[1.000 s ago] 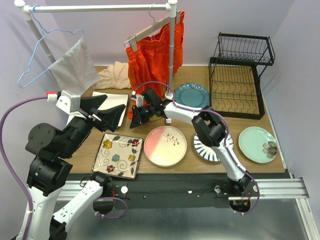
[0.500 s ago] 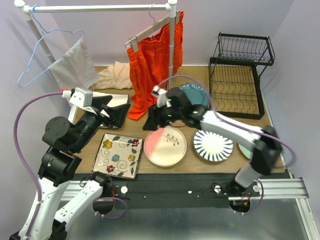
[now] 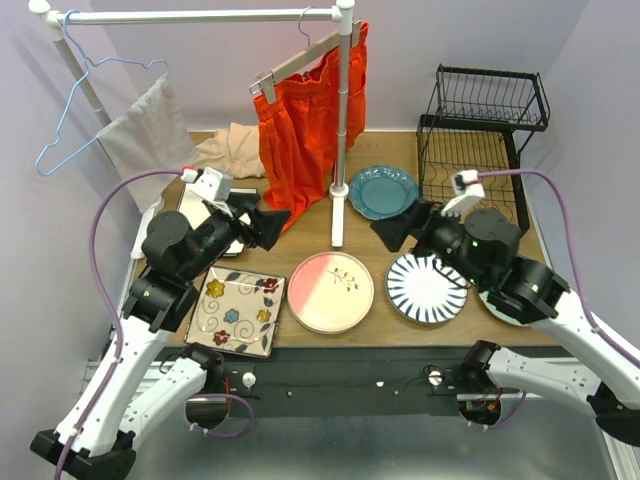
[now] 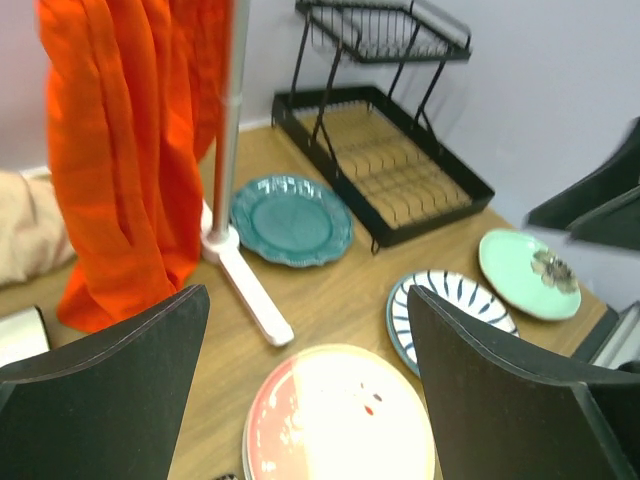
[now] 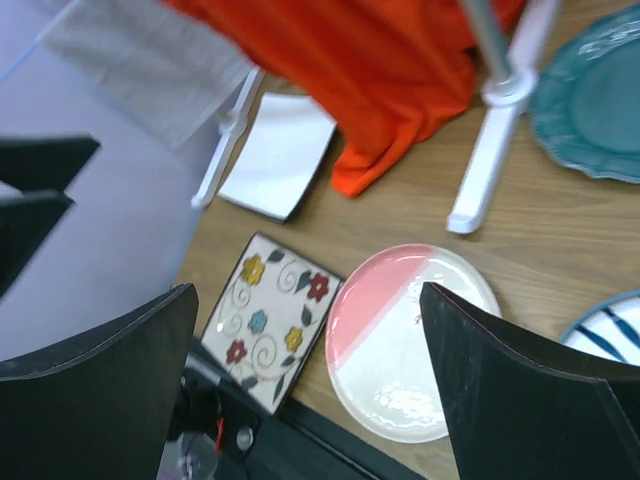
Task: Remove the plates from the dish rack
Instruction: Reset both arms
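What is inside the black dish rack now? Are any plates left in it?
No plates show in the dish rack: the left wrist view gives only bare wires on its upper shelf and lower grid. From above, the right arm covers part of the near edge.

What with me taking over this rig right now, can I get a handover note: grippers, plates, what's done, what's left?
Left gripper: open, empty. Right gripper: open, empty.
Rack: no plates in either tier.
On the table: teal plate, striped plate, pink-and-cream plate, mint plate, flowered square plate, white square plate at back left.
Done: unloading, as far as visible.
Left: apparently nothing; just check the rack.
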`<action>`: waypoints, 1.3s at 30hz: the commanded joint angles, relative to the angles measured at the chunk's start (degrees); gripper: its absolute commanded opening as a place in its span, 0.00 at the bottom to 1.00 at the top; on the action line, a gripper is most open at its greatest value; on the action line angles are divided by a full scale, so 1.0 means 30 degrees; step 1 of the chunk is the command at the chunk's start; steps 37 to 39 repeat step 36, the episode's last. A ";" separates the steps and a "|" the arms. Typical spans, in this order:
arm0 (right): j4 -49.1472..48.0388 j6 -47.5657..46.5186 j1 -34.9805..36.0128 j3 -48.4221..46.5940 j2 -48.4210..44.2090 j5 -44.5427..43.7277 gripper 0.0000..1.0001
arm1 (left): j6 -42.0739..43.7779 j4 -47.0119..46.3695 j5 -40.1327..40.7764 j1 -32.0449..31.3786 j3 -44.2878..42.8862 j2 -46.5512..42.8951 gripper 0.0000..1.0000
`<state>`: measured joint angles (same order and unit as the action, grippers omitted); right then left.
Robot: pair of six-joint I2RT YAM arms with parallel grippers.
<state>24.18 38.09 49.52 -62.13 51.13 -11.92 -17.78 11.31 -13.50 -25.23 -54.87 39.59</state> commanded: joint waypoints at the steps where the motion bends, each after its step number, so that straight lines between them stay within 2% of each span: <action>1: 0.2337 0.2068 0.0018 0.0261 -0.1895 -0.6210 1.00 | -0.0460 -0.2214 -0.1214 0.0003 0.0712 -0.0422 0.90; 8: 0.3567 0.2481 -0.0011 -0.0061 -0.2807 -0.7539 1.00 | -0.0519 -0.2453 -0.0540 0.0003 0.1240 -0.1479 0.90; 21: 0.4331 0.1133 -0.0011 -0.1057 -0.1635 -0.7012 1.00 | -0.0694 -0.2100 -0.0393 0.0003 0.1064 -0.1801 0.90; 39: 0.4507 0.0694 0.0018 -0.1556 -0.1664 -0.6924 1.00 | -0.0489 -0.1983 -0.0277 0.0003 0.0596 -0.1656 0.90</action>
